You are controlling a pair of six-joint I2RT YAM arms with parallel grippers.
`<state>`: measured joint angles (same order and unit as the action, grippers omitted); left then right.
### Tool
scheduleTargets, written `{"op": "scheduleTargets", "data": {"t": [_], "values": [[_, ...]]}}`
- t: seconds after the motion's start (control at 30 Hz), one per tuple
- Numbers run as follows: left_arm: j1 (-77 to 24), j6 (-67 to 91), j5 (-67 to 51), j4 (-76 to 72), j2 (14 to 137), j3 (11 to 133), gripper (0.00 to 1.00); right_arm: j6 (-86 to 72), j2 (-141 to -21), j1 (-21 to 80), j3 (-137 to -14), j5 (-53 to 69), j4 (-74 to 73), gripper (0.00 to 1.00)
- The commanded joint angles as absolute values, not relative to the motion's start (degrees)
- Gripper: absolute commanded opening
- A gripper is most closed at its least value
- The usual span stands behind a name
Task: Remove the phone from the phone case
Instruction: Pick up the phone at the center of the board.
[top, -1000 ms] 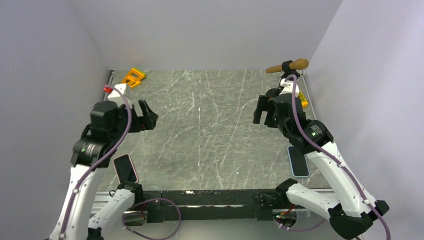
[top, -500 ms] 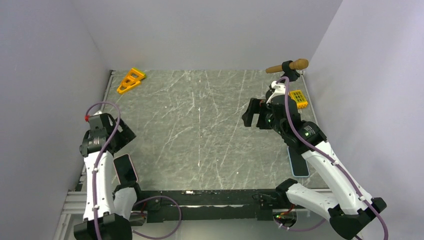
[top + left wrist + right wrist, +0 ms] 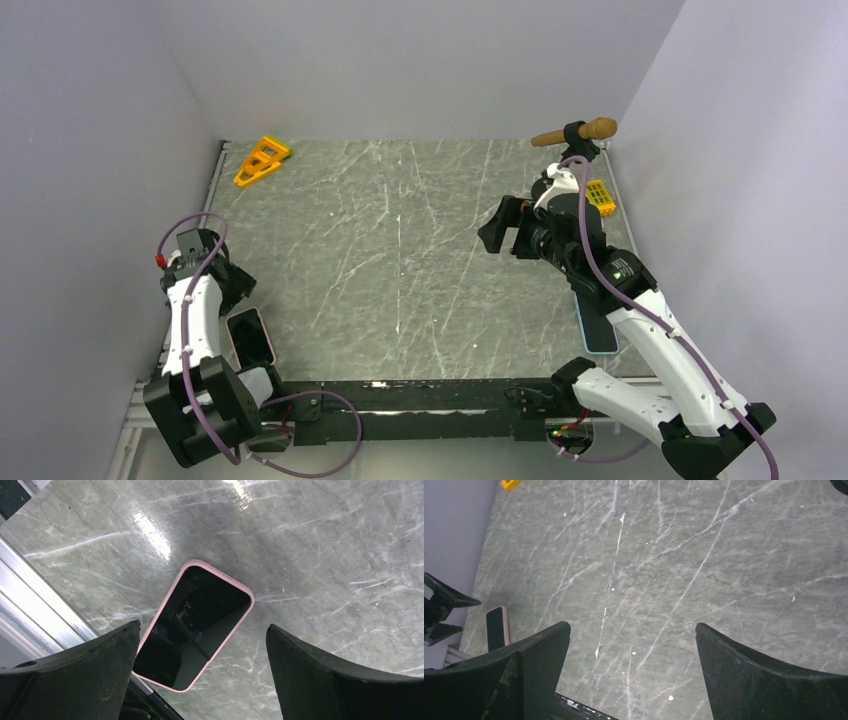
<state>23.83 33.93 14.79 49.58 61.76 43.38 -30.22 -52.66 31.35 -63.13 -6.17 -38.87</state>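
My left hand (image 3: 202,628) hangs with its fingers spread wide, just behind the phone (image 3: 200,620). The phone lies screen-up in its pink case (image 3: 251,596) near the left front edge of the tabletop (image 3: 325,555), beside the metal rail (image 3: 30,605). It sits askew to my fingers, so I judge the wrist should turn to meet the case's long sides squarely before descending. My right hand (image 3: 633,626) is also open, well apart.
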Motion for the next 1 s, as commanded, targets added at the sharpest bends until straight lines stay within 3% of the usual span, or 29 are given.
{"op": "scheduleTargets", "data": {"t": [0.0,0.97], "values": [[24.25,34.52,16.04,45.65,63.31,43.25,0.99,-31.61,-51.27,31.54,-63.02,-4.37,-34.54,1.00],[24.92,36.33,8.96,39.13,78.19,38.94,0.99,-33.94,-50.36,31.46,-61.48,-4.12,-30.63,1.00]]}}
